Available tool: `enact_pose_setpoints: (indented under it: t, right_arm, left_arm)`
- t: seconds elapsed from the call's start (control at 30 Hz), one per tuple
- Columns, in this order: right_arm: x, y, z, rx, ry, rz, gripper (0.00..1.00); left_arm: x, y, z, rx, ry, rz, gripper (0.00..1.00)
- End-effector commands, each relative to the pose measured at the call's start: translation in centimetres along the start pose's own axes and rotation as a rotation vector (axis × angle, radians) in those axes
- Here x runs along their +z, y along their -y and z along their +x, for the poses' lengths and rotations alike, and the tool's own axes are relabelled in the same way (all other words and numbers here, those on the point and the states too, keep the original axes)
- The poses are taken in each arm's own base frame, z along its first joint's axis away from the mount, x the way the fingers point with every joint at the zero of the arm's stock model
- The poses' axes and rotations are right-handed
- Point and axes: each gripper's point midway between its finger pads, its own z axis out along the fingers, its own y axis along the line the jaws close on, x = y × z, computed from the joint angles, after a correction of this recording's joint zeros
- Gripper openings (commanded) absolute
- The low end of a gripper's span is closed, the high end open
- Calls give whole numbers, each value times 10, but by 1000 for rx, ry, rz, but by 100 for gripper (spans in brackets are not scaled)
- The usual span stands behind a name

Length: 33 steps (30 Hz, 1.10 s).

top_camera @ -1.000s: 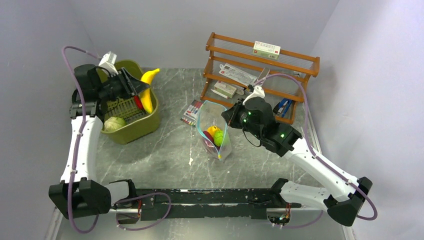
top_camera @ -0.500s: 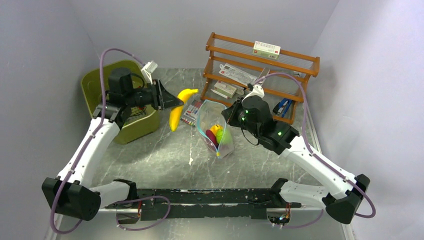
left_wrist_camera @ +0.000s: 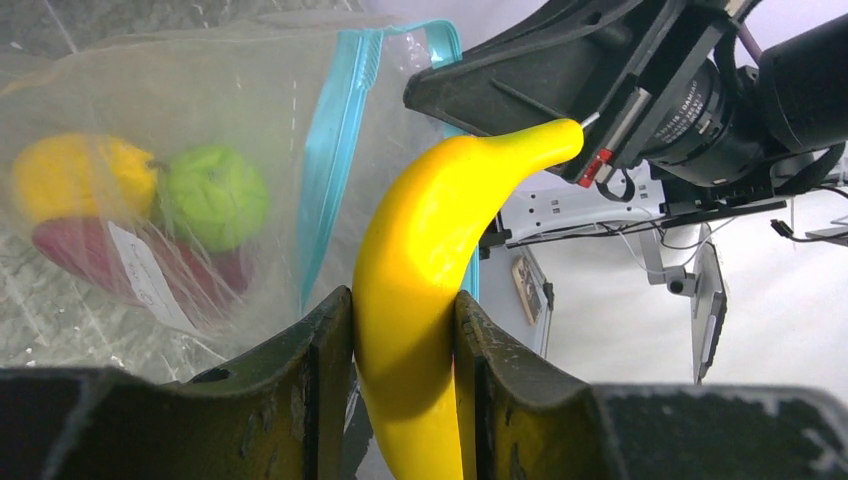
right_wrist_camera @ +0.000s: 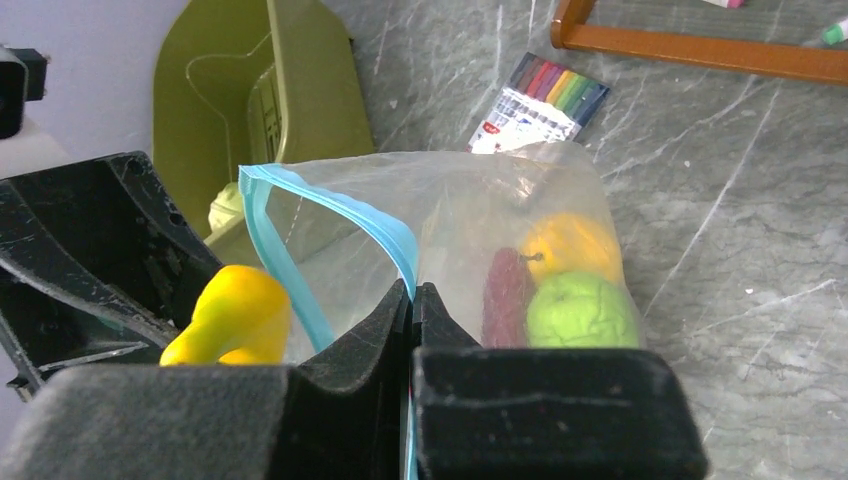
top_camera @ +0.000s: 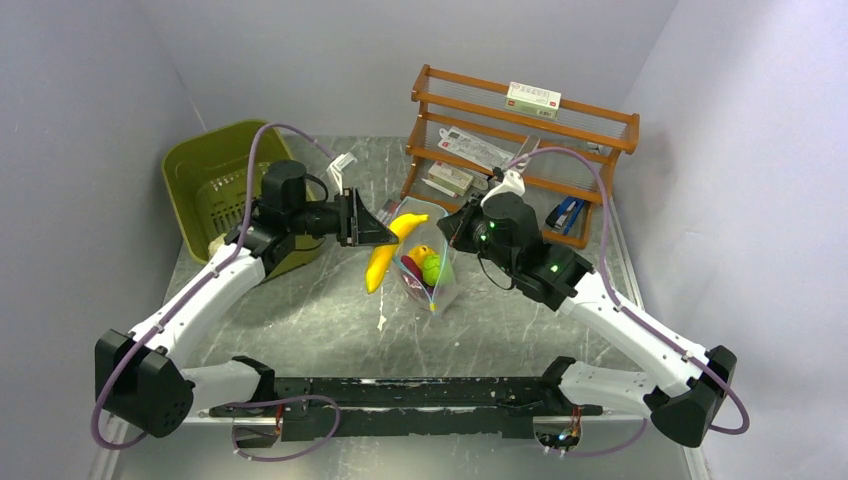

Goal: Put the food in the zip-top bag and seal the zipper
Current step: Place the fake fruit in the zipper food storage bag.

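Observation:
My left gripper [top_camera: 384,235] is shut on the yellow banana [top_camera: 386,254], held in the air with its tip at the open mouth of the zip-top bag [top_camera: 446,291]. In the left wrist view the banana [left_wrist_camera: 430,250] sits between both fingers, next to the teal zipper [left_wrist_camera: 335,150]. My right gripper [top_camera: 456,228] is shut on the bag's rim [right_wrist_camera: 405,255], holding the mouth open and raised. Inside the bag lie an orange-yellow piece [right_wrist_camera: 565,245], a green piece [right_wrist_camera: 580,310] and a purple-red piece [right_wrist_camera: 505,295].
The olive-green tub [top_camera: 215,180] stands at the far left with a pale green piece [right_wrist_camera: 225,207] in it. A pack of coloured markers [right_wrist_camera: 550,100] lies behind the bag. A wooden rack [top_camera: 520,150] with boxes stands at the back right.
My left arm lifted the banana out of the tub and carried it right to the bag's mouth. My right gripper kept its hold on the bag and shifted slightly left.

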Motion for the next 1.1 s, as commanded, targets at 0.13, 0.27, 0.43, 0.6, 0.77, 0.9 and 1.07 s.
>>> enact_pose_setpoints:
  t: [0.13, 0.27, 0.43, 0.6, 0.77, 0.9, 1.07]
  right_arm:
    - [-3, -14, -8, 37, 34, -71, 0]
    - [-2, -19, -4, 38, 23, -102, 0]
    - [-1, -30, 5, 53, 6, -192, 0]
    - [3, -32, 10, 58, -11, -203, 0]
    - [2, -29, 9, 66, -1, -197, 0]
    - [5, -30, 12, 69, -9, -202, 0]
    - [9, -31, 18, 62, -30, -205, 0]
  left_arm:
    - [10, -19, -6, -44, 4, -109, 28]
    - [10, -33, -13, -59, 20, -220, 30]
    - [12, -39, -18, -84, 29, -263, 30]
    - [13, -48, -20, -91, 31, -310, 32]
    - [11, -59, -18, -91, 20, -372, 34]
    - [17, -55, -15, -108, 17, -321, 36]
    - [19, -53, -18, -112, 25, -314, 41]
